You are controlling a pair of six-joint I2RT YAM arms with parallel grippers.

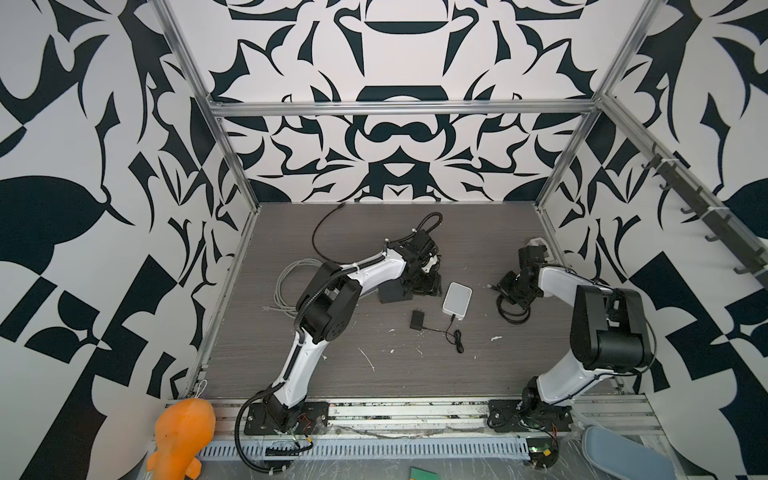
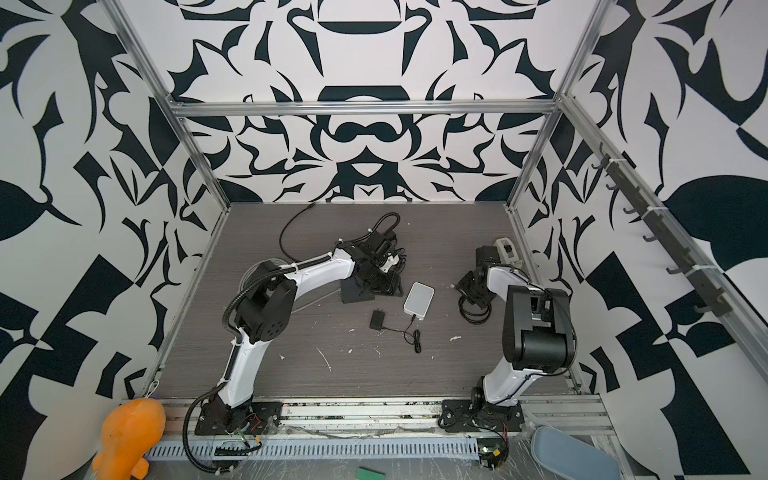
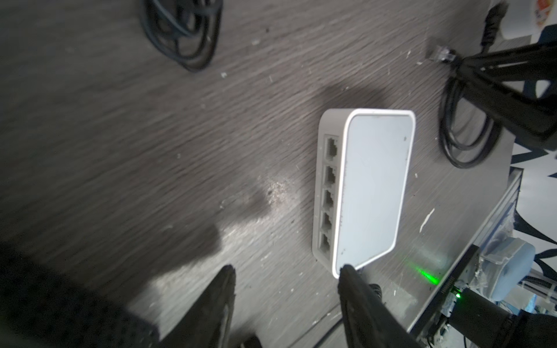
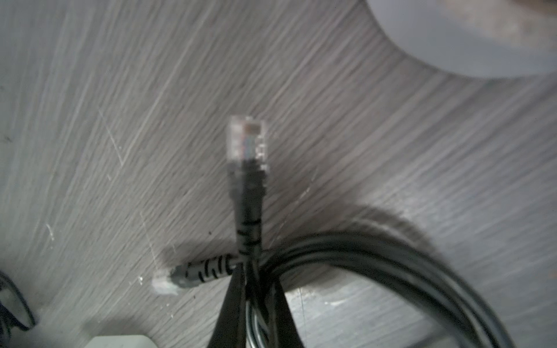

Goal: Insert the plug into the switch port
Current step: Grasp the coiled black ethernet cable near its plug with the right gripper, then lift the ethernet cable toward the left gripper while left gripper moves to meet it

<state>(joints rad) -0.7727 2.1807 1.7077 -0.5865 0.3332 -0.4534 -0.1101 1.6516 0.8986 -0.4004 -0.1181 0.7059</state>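
Pinching the black cable (image 4: pixel 391 256) just behind the boot, the right claw (image 4: pixel 256 278) is clenched. The clear plug (image 4: pixel 245 141) sticks out straight ahead of its tips, over the grey worktop (image 4: pixel 90 120). More loops of cable curve off to one side of the claw.

The left claw (image 3: pixel 286 268) stands released, grasping nothing. A white box (image 3: pixel 373 180) with five side sockets (image 3: pixel 330 174) lies just ahead of it, one corner by a fingertip (image 3: pixel 346 271).

In a top view the flat black box (image 1: pixel 390 293) lies beside and partly beneath the left claw. Its switch port cannot be made out.
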